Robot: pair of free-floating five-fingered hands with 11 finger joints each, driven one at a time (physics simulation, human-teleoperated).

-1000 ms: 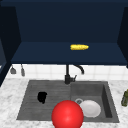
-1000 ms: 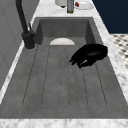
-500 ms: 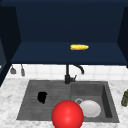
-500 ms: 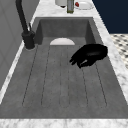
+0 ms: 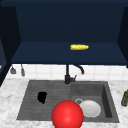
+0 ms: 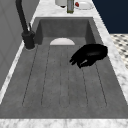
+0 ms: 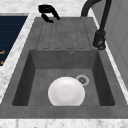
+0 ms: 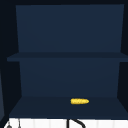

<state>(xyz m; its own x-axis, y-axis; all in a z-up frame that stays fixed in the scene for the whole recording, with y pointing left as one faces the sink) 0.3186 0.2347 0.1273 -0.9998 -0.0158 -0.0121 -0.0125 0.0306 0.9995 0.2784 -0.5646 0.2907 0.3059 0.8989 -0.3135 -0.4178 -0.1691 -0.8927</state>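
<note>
A dark grey sink (image 5: 110, 100) is set in a pale marbled counter (image 5: 10, 92), with a black faucet (image 5: 68, 75) at its back edge and white tiles behind. Above hangs an open navy cabinet (image 8: 67, 56); a yellow corn cob (image 5: 79, 47) lies on its bottom shelf, long axis running left to right.

The basin on the right holds a white plate (image 7: 66, 91), lying flat just beside the drain (image 7: 82, 80). A red ball (image 5: 67, 115) shows at the sink's front edge, overlapping the plate's left rim in the front view.

The left hand (image 5: 42, 97) hovers over the ribbed drainboard (image 6: 50, 82), near its front edge. Its fingers (image 6: 76, 59) are loosely curled and slightly apart, pointing toward the back wall, holding nothing.
</note>
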